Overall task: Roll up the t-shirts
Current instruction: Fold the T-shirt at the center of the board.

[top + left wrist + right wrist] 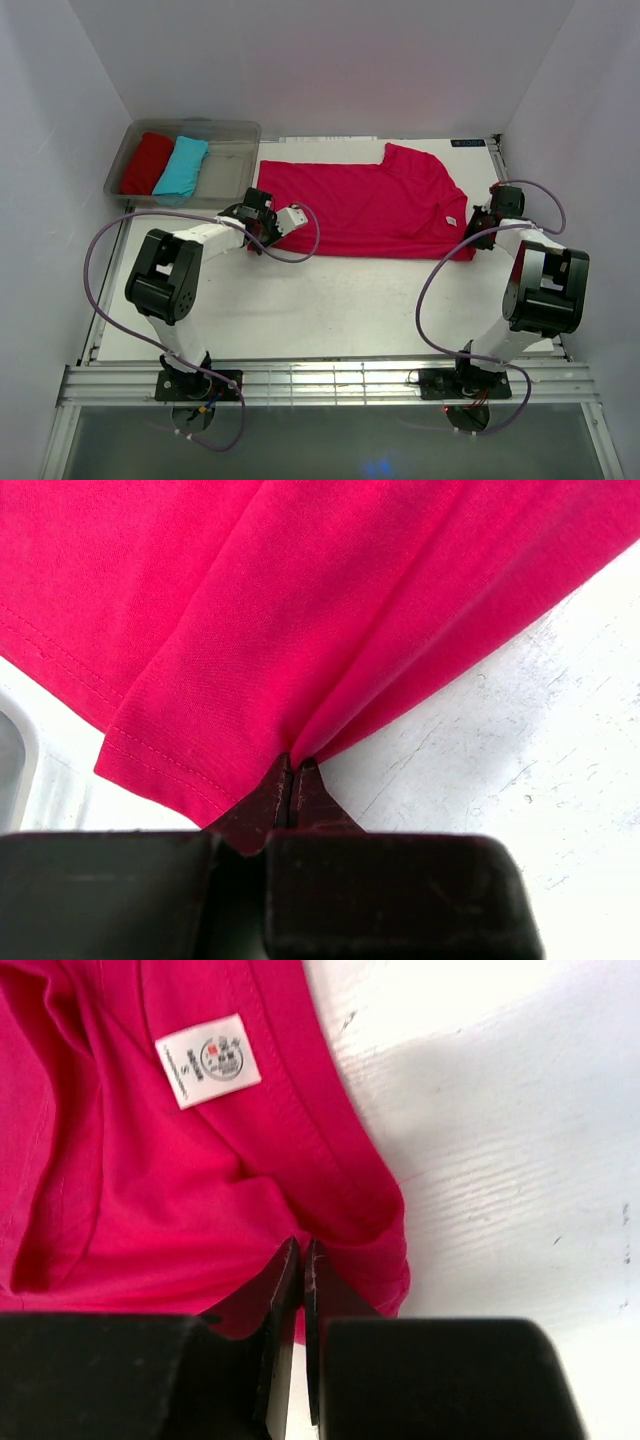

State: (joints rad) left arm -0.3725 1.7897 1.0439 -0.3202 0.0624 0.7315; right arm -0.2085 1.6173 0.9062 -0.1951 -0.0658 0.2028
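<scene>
The magenta-pink t-shirt (370,205) lies folded lengthwise across the far part of the table, one sleeve sticking up at the far right. My left gripper (262,232) is shut on the shirt's near left corner by the hem; in the left wrist view the t-shirt (300,610) gathers into folds at the gripper (296,765). My right gripper (478,232) is shut on the shirt's near right corner by the collar; in the right wrist view the gripper (302,1250) pinches the t-shirt (150,1190) below the white neck label (208,1060).
A clear plastic bin (235,135) stands at the far left, holding a red cloth bundle (147,163) and a turquoise cloth bundle (181,167). White walls close in both sides. The table's metal rail (330,382) runs along the near edge.
</scene>
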